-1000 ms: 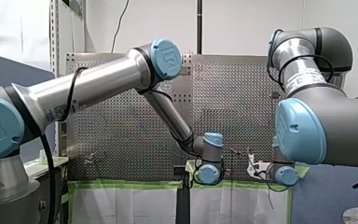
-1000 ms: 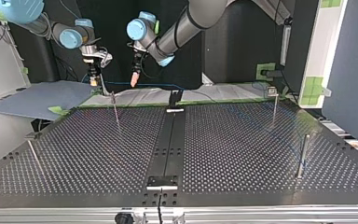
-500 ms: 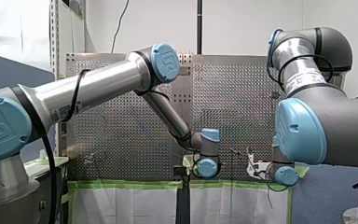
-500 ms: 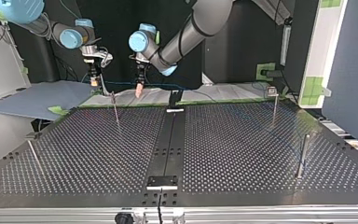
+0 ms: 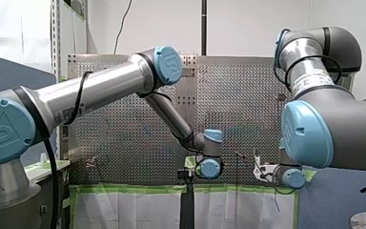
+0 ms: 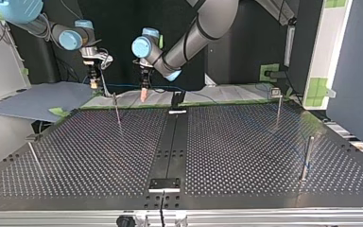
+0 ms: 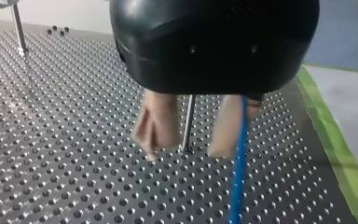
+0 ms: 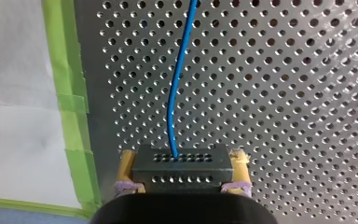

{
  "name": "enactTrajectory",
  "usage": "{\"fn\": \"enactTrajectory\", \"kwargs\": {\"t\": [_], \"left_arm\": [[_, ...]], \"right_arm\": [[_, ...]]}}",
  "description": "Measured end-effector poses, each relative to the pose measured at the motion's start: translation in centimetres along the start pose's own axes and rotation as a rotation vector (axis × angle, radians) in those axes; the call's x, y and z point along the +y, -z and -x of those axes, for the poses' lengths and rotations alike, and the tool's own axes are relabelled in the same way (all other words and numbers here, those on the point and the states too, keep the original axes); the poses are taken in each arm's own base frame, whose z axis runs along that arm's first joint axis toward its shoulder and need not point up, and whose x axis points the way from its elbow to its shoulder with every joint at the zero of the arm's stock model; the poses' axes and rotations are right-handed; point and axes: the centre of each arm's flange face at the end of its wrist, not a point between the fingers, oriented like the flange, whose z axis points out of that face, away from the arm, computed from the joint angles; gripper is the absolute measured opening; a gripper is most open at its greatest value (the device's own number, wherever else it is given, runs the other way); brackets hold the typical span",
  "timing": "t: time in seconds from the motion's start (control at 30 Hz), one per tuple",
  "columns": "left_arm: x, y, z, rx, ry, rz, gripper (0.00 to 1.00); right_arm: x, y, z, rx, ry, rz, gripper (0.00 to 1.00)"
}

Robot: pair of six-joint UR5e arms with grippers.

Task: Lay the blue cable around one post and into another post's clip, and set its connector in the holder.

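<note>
My right gripper is shut on the black connector, its yellow pads on the two sides. The blue cable leaves the connector and runs ahead over the perforated plate. In the top view my right gripper hangs at the far left. My left gripper hangs to its right, low at the blue cable. In the left wrist view my left gripper shows beige fingers standing apart. The cable crosses in front of one finger. A thin post stands beyond the gap.
Thin metal posts stand on the plate: one near the grippers, another far right, a third near right. A black bracket stands at the far middle and a small block at the near edge. Green tape lines the plate's edge.
My left gripper has come up a little and moved toward the top view's right, to the level of the blue cable. My right gripper holds still with the connector.
</note>
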Motion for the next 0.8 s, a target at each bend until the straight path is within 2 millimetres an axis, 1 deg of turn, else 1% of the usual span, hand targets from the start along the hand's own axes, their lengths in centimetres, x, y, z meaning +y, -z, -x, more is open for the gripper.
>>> {"fn": "enactTrajectory", "kwargs": {"t": [0.03,0.27,0.53,0.8], "left_arm": [[-0.1,0.1,0.0,-0.001,0.0,-0.002,0.0],[-0.8,0.2,0.0,-0.005,0.01,-0.038,0.0],[-0.9,0.2,0.0,-0.012,0.01,-0.044,0.0],[-0.7,0.5,-0.4,-0.015,0.005,-0.044,0.0]], "right_arm": [[0.1,0.0,-0.2,0.003,0.0,0.001,0.0],[0.7,-0.7,-2.0,0.032,-0.013,0.013,0.0],[0.9,-1.0,-2.4,0.034,-0.038,0.015,0.0],[1.7,-1.9,-3.1,0.049,-0.052,0.024,0.0]]}}
